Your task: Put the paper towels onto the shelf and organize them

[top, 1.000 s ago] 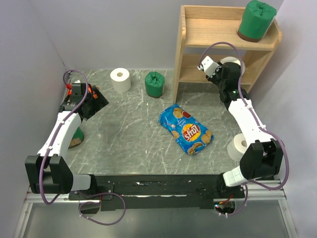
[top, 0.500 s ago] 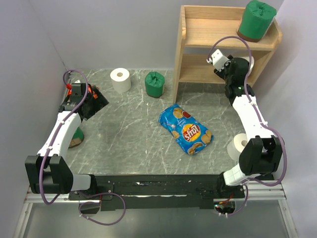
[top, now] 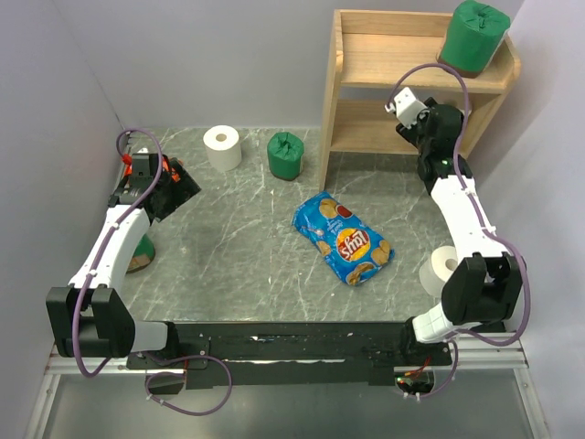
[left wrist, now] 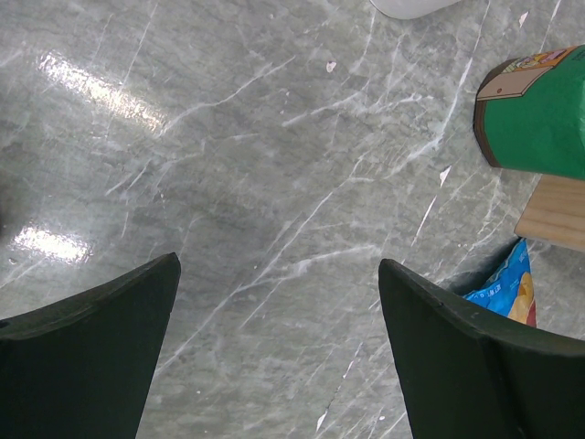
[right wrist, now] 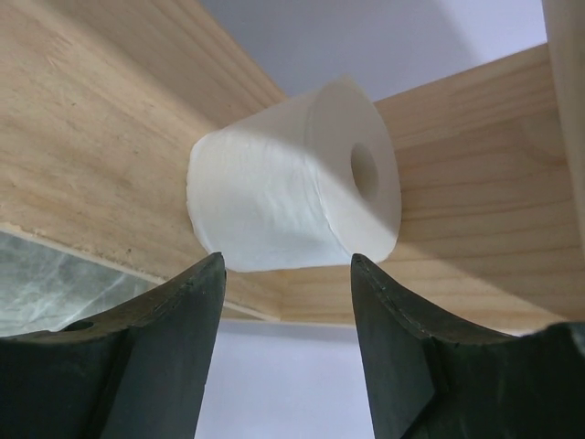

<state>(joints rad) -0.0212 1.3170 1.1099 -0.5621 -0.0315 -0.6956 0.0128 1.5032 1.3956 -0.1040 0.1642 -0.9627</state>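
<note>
The wooden shelf (top: 393, 57) stands at the back right, with a green roll (top: 473, 37) on its top tier. My right gripper (top: 416, 108) is at the lower tier. It is open (right wrist: 285, 261), and a white roll (right wrist: 292, 206) rests on that tier (right wrist: 82, 137) just beyond its fingertips, untouched. A white roll (top: 222, 146) and a green roll (top: 285, 154) stand at the back of the table. Another white roll (top: 441, 267) sits by the right arm. A green roll (top: 139, 256) is partly hidden under the left arm. My left gripper (top: 174, 187) is open and empty above the table (left wrist: 279, 265).
A blue chip bag (top: 343, 238) lies in the middle of the marble table and shows in the left wrist view (left wrist: 505, 288), beside the green roll (left wrist: 535, 114) and a shelf foot (left wrist: 558, 215). Grey walls close in at left, back and right.
My right gripper has moved up and to the right, deeper into the lower tier, with the white roll. The roll now sits free of the jaws. The left arm has not moved.
</note>
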